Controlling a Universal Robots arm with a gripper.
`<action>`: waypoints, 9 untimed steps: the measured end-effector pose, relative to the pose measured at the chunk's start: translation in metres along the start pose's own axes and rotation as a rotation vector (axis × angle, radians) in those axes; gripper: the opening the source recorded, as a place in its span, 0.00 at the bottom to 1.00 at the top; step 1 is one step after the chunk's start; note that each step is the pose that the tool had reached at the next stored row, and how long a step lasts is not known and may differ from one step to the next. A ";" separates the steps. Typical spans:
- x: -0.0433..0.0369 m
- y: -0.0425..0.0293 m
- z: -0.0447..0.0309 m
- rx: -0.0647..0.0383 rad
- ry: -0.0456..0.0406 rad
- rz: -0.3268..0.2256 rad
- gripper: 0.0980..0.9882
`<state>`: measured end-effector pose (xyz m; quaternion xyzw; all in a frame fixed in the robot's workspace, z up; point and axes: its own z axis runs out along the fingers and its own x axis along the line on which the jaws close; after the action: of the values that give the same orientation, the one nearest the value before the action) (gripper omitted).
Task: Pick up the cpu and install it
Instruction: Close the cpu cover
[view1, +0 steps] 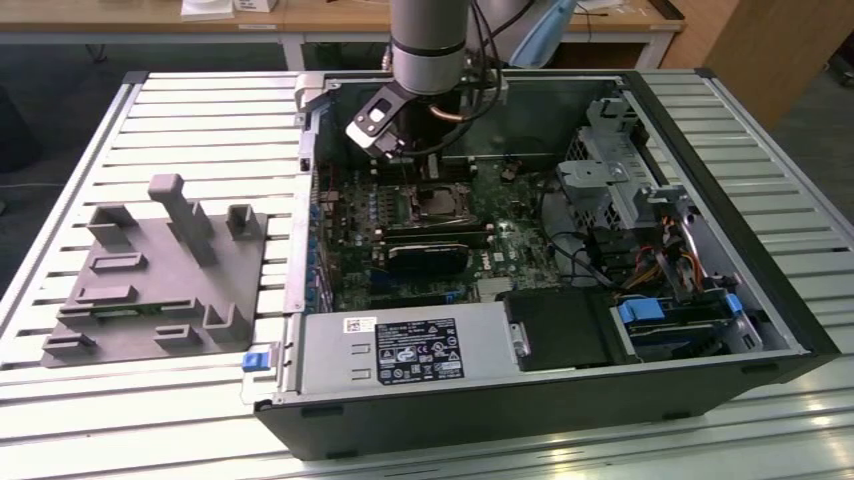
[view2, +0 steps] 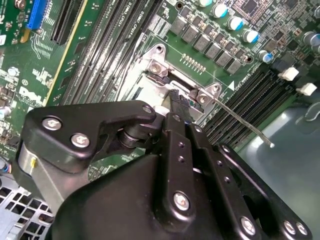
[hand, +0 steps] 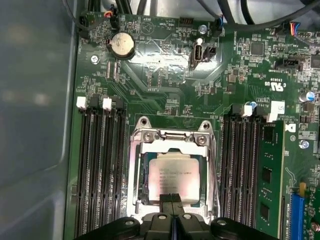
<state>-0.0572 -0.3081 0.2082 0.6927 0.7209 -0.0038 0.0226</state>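
Observation:
The cpu (hand: 172, 175), a small square chip with a dull silver top, lies flat inside the open metal socket frame (hand: 172, 136) on the green motherboard. In the exterior view the cpu (view1: 434, 200) sits mid-board inside the open computer case. My gripper (hand: 171, 199) hangs just above the chip's near edge, its two black fingers pressed together with nothing between them. In the second wrist view the gripper (view2: 178, 107) has its tips over the socket's hinge end, beside the thin socket lever (view2: 240, 117) that sticks out sideways.
Black memory slots (hand: 100, 170) flank the socket, and one memory stick (hand: 267, 175) is seated. The case walls (view1: 534, 400), power supply (view1: 400, 350) and drive bays (view1: 627, 190) hem in the board. A grey plastic fixture (view1: 147, 270) stands on the slatted table at the exterior view's left.

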 end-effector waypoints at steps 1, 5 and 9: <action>0.0000 -0.0001 0.0007 0.000 0.0001 0.000 0.01; 0.0001 -0.0003 0.0035 0.000 -0.0001 0.000 0.01; 0.0002 -0.0004 0.0063 0.001 -0.0001 0.000 0.01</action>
<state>-0.0575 -0.3081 0.2019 0.6927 0.7209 -0.0041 0.0224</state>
